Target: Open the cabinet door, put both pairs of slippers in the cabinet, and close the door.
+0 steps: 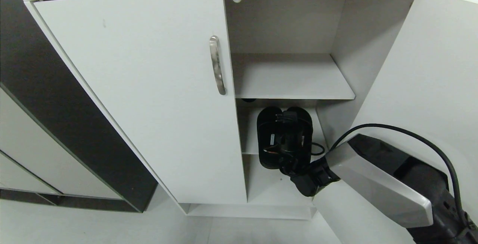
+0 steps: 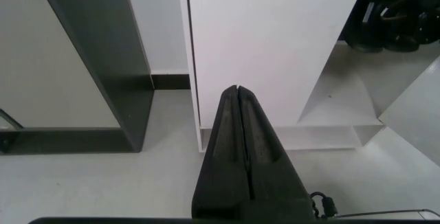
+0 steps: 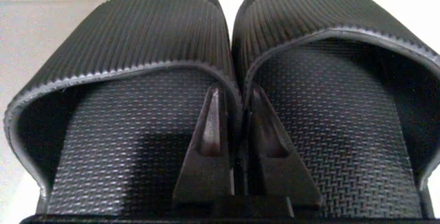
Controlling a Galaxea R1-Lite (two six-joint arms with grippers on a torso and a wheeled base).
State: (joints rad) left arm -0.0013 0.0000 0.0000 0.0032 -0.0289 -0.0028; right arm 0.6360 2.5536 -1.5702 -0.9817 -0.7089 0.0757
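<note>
A pair of black ribbed slippers [image 1: 269, 135] is held side by side over the lower shelf [image 1: 249, 139] of the white cabinet, toes pointing inward. My right gripper [image 1: 286, 120] reaches in through the open right half. It is shut on the slippers' [image 3: 137, 148] touching inner edges, pinching them between its fingers [image 3: 210, 128]. The right door [image 1: 429, 79] stands swung open; the left door [image 1: 142, 87] with its metal handle [image 1: 217, 64] is closed. My left gripper [image 2: 237, 92] hangs low in front of the closed door, shut on nothing. The slippers [image 2: 392, 25] show beyond it.
The upper shelf [image 1: 291, 79] is bare. A dark grey panel [image 1: 56, 98] stands to the cabinet's left, with pale floor [image 1: 112, 225] in front. The cabinet's bottom compartment [image 1: 272, 191] is below the slippers.
</note>
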